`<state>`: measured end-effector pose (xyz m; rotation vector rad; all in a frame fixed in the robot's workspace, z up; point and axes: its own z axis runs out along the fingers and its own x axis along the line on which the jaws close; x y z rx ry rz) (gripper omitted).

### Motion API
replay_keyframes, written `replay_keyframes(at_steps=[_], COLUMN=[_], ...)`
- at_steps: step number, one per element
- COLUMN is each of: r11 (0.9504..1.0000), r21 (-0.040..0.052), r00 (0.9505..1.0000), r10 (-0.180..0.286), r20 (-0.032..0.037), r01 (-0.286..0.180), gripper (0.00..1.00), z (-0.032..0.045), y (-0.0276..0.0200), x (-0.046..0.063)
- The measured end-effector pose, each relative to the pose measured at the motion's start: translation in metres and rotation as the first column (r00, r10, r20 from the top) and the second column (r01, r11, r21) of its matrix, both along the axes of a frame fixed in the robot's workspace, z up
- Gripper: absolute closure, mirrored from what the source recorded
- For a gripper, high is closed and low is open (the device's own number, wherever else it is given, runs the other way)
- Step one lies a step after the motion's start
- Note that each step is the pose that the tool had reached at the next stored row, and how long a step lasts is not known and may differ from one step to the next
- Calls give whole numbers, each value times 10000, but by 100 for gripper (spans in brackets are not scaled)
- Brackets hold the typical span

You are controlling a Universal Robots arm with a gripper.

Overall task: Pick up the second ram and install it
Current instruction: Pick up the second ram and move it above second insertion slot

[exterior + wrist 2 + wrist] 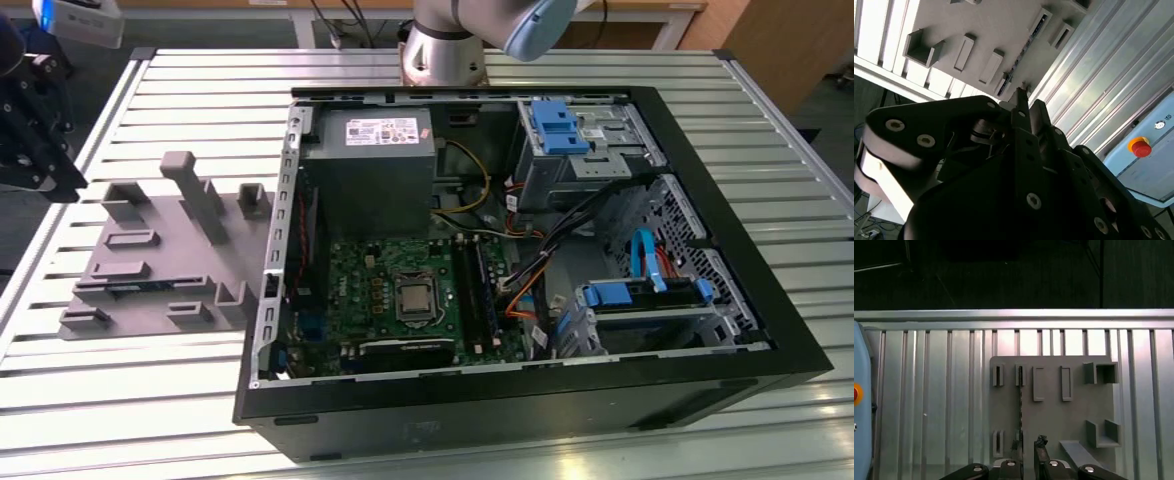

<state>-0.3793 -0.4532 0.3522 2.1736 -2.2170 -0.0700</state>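
Dark gripper fingers fill the foreground in both wrist views, standing a narrow gap apart with nothing held between them. They hang over a grey fixture plate with raised slotted blocks. The second ram stands on edge there as a thin dark strip, running from one slotted block to the next. Its near end comes in just beside one fingertip; whether they touch I cannot tell. In the second wrist view the same strip crosses the plate just beyond the fingertips. Past the plate runs the ribbed metal counter, and at its edge is a pale blue box with a red button.

In the exterior view, a black computer case lies open at the lower middle of the frame. Inside it are the green motherboard with its silver processor, a grey power supply behind them and blue drive brackets toward the upper right. The fixture plate lies on the counter at the exterior view's left, just beside the case. The arm's base stands at the top centre, behind the case.
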Motion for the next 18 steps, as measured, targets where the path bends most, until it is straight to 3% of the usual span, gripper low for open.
replay_keyframes(at_steps=[6, 9, 11, 15, 18], r11=[10000, 10000, 10000, 10000, 10000], r21=[-2, -1, 3, 9, 9], r00=[9998, 9990, 9986, 9980, 9979], r10=[0, 0, 0, -1, 1], r20=[221, 438, 529, 634, 647], r01=[0, 0, 0, 0, -1], gripper=[75, 69, 69, 69, 69], z=[-68, -92, -110, -145, -147], y=[1, 1, 1, 0, 0], x=[-25, -68, -82, -99, -99])
